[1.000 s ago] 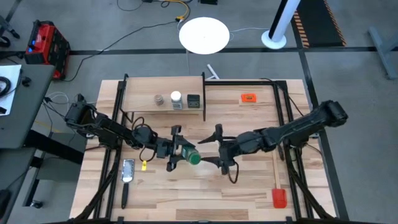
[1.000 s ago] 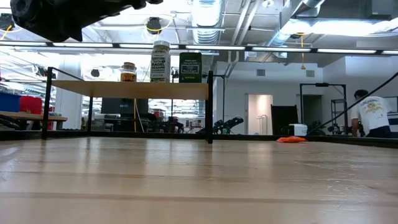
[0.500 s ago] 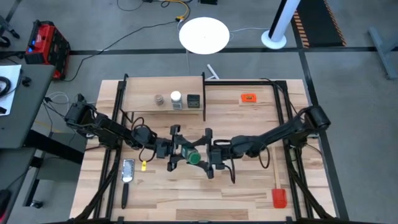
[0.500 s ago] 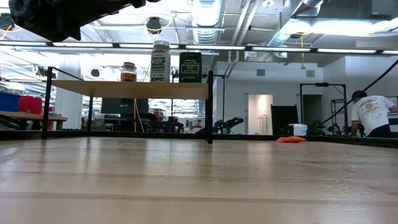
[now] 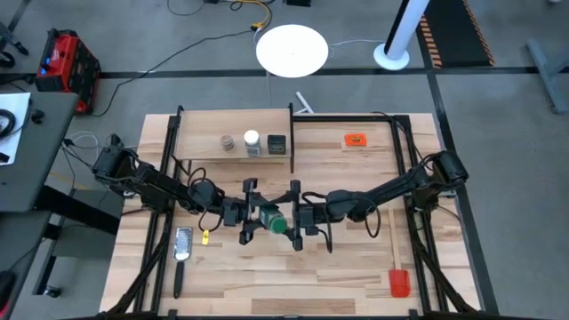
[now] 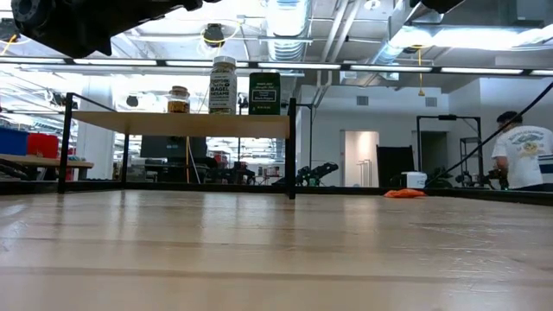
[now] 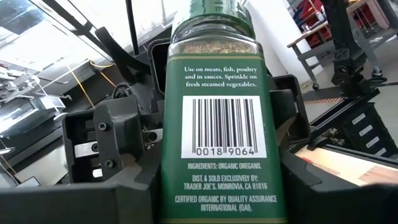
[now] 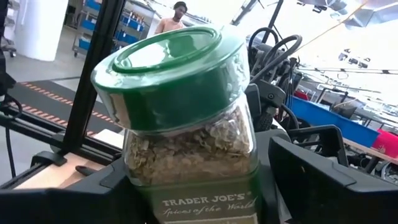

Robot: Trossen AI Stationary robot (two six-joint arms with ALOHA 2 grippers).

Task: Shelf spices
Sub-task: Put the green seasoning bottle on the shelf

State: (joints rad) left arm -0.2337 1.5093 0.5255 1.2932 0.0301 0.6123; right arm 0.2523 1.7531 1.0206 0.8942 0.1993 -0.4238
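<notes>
Three containers: a brownish jar (image 5: 228, 142), a clear jar with a white lid (image 5: 252, 140) and a black cube-like tin (image 5: 276, 142) are being carried in a row on the shelf; in the low view they are standing upright side by side.
Shelf: the long light-wood plank with a thin black metal frame (image 5: 200, 142) is standing at the far left part of the light wooden desk (image 5: 356, 267).
Green-lidded jar: the glass jar of dried herbs with a green label (image 5: 274, 222) is being held above the middle of the desk, between the two arms, well in front of the shelf.
Left gripper: the left gripper (image 5: 255, 213) is being kept at the jar's base end, its fingers clamped on the labelled body (image 7: 217, 124).
Right gripper: the right gripper (image 5: 295, 216) is being held at the lid end, its fingers spread wide on either side of the jar (image 8: 186, 112); contact cannot be told.
Other things: a flat orange tag (image 5: 356, 140), a red-headed spatula with a wooden handle (image 5: 396, 267) and a metal grater (image 5: 183, 243) are lying on the desk.
Background: a person in a white shirt (image 6: 525, 155) is standing in the room.
</notes>
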